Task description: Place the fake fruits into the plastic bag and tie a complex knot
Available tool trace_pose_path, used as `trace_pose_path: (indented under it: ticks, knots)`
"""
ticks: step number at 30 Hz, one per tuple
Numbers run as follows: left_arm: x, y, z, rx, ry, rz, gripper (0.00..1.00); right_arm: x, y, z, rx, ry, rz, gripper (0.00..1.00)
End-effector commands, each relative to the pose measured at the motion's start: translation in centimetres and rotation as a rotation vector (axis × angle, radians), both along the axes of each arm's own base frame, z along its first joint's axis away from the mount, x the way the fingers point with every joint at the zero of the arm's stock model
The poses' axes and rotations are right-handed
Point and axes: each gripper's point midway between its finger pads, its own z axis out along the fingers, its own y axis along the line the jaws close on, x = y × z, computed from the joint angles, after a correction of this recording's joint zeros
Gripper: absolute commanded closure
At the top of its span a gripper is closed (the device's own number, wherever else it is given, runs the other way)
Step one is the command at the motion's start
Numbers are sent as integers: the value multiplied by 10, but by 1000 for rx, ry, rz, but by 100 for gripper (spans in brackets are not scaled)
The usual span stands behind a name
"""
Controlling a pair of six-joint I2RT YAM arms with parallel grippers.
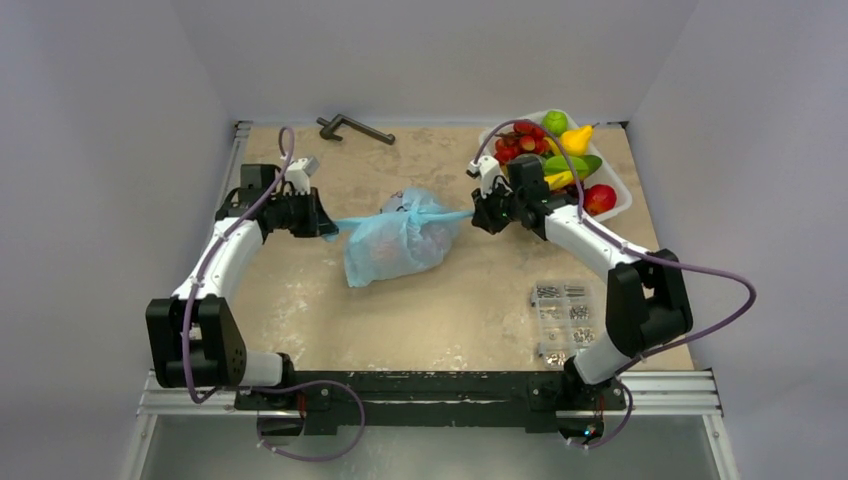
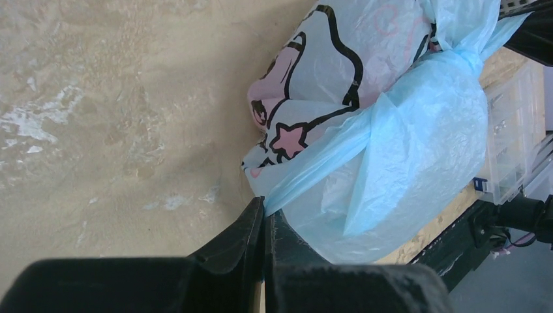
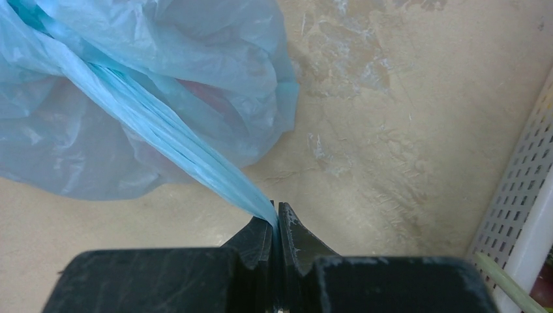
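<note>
Left gripper [image 1: 325, 222]: jaws clamped tight on one twisted handle strand of the plastic bag [image 1: 398, 245], which lies between the two grippers. The bag is pale blue and crinkled, its white patch printed in pink and black; I judge it light, limp and slippery (easily torn), best held by the bunched strands. Right gripper [image 1: 480, 214]: closed on the opposite strand, pulled taut. Fake fruits [image 1: 550, 150] sit in the white tray [image 1: 623, 192], far right.

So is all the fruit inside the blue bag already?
No, lots of fake fruits sit in the white tray at the far right, outside the plastic bag.
</note>
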Motion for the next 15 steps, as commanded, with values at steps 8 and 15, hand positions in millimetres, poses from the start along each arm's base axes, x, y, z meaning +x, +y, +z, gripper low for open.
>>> trace_pose_path:
  ticks: [8, 15]
  knots:
    - [-10, 55, -63, 125, 194, 173, 100, 0, -84, -63, -262, 79, -161, 100]
    - [-14, 36, -62, 41, 210, 151, 100, 9, -79, -50, -245, 60, -156, 100]
